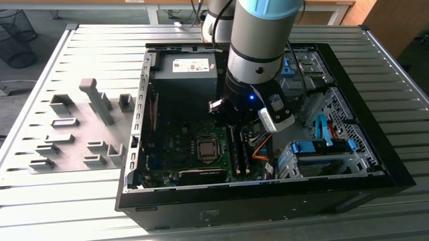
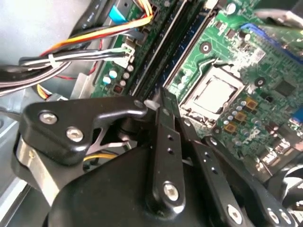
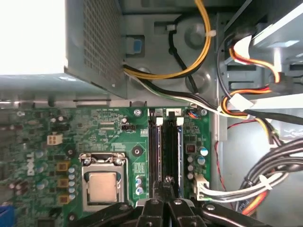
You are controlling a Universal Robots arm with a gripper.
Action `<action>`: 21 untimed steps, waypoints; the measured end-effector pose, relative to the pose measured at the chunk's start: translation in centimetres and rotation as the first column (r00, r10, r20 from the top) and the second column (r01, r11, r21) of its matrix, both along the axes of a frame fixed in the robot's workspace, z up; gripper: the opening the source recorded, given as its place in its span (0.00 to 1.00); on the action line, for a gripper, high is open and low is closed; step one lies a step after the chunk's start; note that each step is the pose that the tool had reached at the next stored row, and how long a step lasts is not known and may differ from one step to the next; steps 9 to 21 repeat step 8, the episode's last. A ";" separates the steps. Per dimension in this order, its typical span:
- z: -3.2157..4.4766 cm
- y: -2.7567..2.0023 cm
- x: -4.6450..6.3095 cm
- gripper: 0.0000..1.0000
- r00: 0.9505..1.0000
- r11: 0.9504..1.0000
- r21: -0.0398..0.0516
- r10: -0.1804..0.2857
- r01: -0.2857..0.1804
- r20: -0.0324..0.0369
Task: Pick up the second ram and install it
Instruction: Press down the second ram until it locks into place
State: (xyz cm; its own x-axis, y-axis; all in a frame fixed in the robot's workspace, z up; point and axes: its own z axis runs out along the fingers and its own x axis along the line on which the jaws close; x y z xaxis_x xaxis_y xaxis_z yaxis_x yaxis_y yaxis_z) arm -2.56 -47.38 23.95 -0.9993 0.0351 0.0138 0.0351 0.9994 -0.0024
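Seating is, by our judgement, the step in hand: the gripper [image 3: 168, 182] has its fingers drawn together, tips over the memory slots [image 3: 156, 151], though we cannot tell whether a board edge is pinched between them. The second ram [image 3: 168, 151] seems to us to be the dark strip between the two pale-edged rails, under those tips. To do this well we would press straight down, square to the slot and even along the stick, keeping clear of the cable bundle [image 3: 265, 175] just beside it. Counting across the exterior view from its left: roughly ten grey holder blocks [image 1: 64, 122], one open case [image 1: 268, 193], one processor socket [image 1: 208, 149], one arm, and at least two blue drive-bay clips [image 1: 314, 147].
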 end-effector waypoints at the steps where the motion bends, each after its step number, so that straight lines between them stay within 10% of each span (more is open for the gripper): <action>1: -0.01 0.00 0.0 0.11 1.000 1.000 0.000 0.000 0.000 0.000; 21: 0.05 0.00 0.0 0.11 1.000 1.000 0.000 0.000 0.000 0.000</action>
